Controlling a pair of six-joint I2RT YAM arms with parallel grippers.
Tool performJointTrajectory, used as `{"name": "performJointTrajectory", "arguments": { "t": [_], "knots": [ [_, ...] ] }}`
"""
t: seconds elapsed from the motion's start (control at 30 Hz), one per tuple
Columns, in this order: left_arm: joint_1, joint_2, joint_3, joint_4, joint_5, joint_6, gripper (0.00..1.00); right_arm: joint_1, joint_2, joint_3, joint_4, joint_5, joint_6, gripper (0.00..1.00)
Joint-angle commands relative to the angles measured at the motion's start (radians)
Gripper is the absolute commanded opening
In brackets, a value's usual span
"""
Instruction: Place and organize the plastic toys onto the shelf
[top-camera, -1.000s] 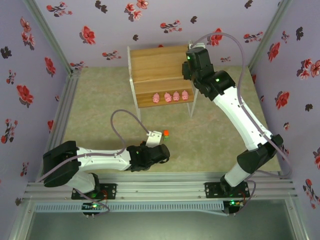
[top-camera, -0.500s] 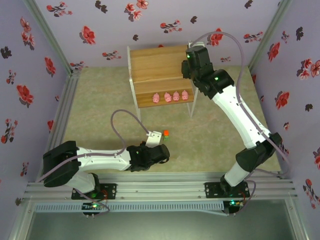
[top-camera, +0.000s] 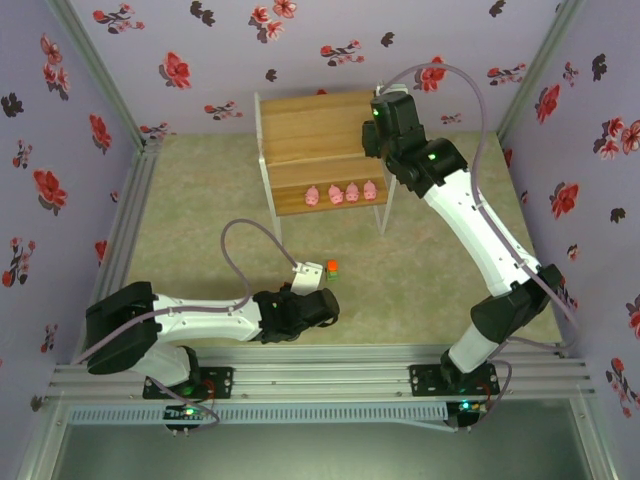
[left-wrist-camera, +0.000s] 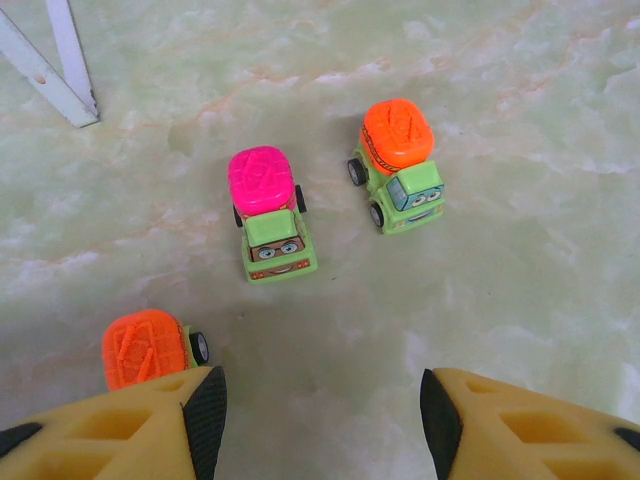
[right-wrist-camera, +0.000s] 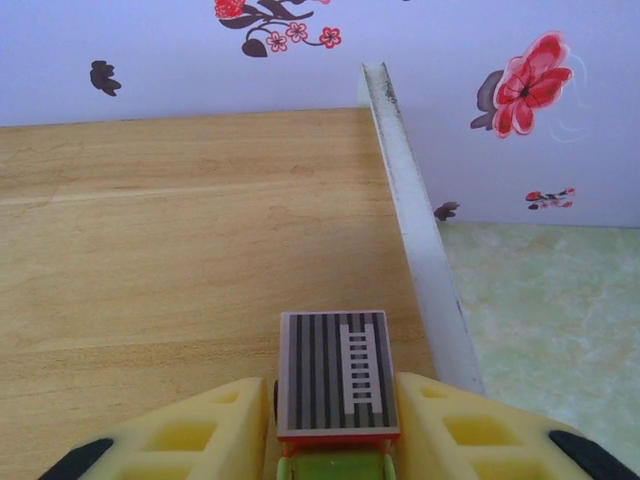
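Note:
My right gripper (right-wrist-camera: 337, 432) is opening around a yellow-green truck with a grey striped top (right-wrist-camera: 337, 372), just above the right end of the shelf's top board (right-wrist-camera: 200, 230). From above, that gripper (top-camera: 379, 138) is over the wooden shelf (top-camera: 310, 125). Four pink pigs (top-camera: 340, 193) stand in a row on the lower tier. My left gripper (left-wrist-camera: 320, 420) hangs open over the floor. Ahead of it stand a magenta-topped truck (left-wrist-camera: 270, 215) and an orange-topped truck (left-wrist-camera: 400, 165). A second orange-topped truck (left-wrist-camera: 148, 347) sits just beyond the left finger (left-wrist-camera: 205, 415).
The shelf's white frame rail (right-wrist-camera: 415, 220) runs along the board's right edge, close to the right gripper's truck. A white shelf leg (left-wrist-camera: 50, 62) stands at the far left of the left wrist view. Flowered walls (top-camera: 60, 120) enclose the pale green floor (top-camera: 200, 210).
The right wrist has crept very slightly to the left. The left arm and the toys have not moved.

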Motion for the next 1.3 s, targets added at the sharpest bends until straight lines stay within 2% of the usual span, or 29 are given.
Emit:
{"name": "performJointTrajectory", "arguments": {
  "t": [0.0,0.37,1.27],
  "knots": [
    [-0.005,-0.029,-0.012,-0.015,-0.042,-0.021,0.58,-0.005,0.02,0.034,-0.029,-0.015,0.006,0.39],
    [-0.006,-0.04,-0.011,-0.02,-0.045,-0.021,0.58,-0.005,0.015,0.069,-0.044,-0.014,0.006,0.47],
    [-0.009,-0.08,-0.006,-0.043,-0.067,-0.01,0.58,-0.005,-0.085,0.035,-0.046,-0.008,0.02,0.5]
  ]
}}
